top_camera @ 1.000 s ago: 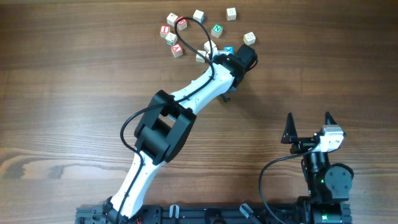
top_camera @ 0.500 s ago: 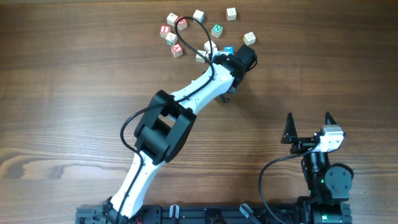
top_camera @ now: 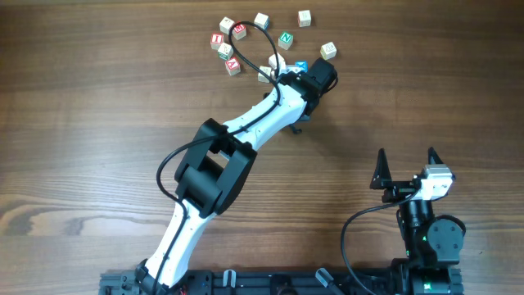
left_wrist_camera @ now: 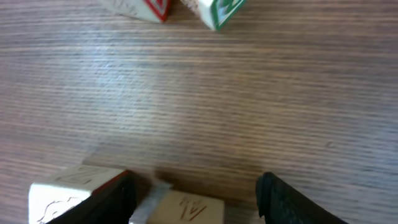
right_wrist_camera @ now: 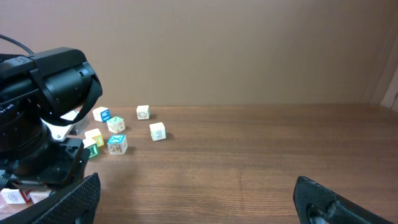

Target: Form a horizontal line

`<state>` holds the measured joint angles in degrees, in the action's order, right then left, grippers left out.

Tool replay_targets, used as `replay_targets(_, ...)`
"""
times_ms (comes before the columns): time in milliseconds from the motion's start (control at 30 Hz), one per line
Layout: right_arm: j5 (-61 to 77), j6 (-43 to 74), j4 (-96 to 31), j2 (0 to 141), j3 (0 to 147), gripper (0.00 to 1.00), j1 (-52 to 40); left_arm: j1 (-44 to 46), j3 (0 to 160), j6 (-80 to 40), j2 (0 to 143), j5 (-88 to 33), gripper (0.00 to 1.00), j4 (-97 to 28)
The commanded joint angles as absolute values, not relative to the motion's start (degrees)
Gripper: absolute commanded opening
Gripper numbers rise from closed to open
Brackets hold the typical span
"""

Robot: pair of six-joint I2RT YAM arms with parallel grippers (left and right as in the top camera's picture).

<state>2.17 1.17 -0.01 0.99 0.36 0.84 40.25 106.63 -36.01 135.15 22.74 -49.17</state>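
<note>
Overhead, my left arm (top_camera: 221, 164) reaches up the table (top_camera: 82, 123) into the cluster of cubes. My left gripper (top_camera: 286, 74) is tucked under its own wrist, so I cannot read the jaws from here. The horizontal line (top_camera: 300, 65) shows only as a cyan-faced end and a bit of pale wood beside that wrist. My right gripper (top_camera: 407, 160) waits well apart near the base, jaws wide, holding nothing.

Left wrist: my jaws stand apart around a beige cube (left_wrist_camera: 180, 210) of the line, with bare wood showing between it and one finger. A second beige cube (left_wrist_camera: 62, 196) sits just beside it, behind the other finger; whether they touch I cannot tell. I judge this to be the setting-down step. Next calls for a straight lift, with no finger dragging the row askew. A red-lettered cube (left_wrist_camera: 149, 6) and a green-lettered cube (left_wrist_camera: 221, 11) lie ahead, close together.

Right wrist: my right jaws gape with nothing between them. Loose cubes (right_wrist_camera: 157, 130) lie scattered beside the left arm, none in this gripper's way.
</note>
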Motion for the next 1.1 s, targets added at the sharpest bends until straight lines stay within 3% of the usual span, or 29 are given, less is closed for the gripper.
replay_targets(0, 3.09, 0.38, 0.05, 0.27, 0.3, 1.0, 0.93, 40.29, 105.67, -33.17, 134.89, 21.96, 0.66, -48.07)
replay_targets(200, 3.09, 0.38, 0.05, 0.27, 0.3, 1.0, 0.93, 40.16, 109.62, -30.17, 134.89, 22.02, 0.67, -47.13)
replay_targets(300, 3.09, 0.36, 0.03, 0.27, 0.3, 1.0, 0.93, 39.81, 112.79, -30.2, 134.89, 21.98, 0.61, -47.4)
replay_targets(500, 3.09, 0.38, 0.05, 0.27, 0.3, 1.0, 0.93, 39.53, 116.51, -30.24, 134.87, 21.67, 0.04, -49.63)
replay_targets(867, 3.09, 0.38, 0.05, 0.27, 0.3, 1.0, 0.93, 40.56, 116.6, -31.97, 134.87, 8.03, 0.04, -59.66)
replay_targets(1067, 3.09, 0.38, 0.05, 0.27, 0.3, 1.0, 0.93, 43.81, 116.6, -31.7, 134.87, 7.09, 0.04, -60.05)
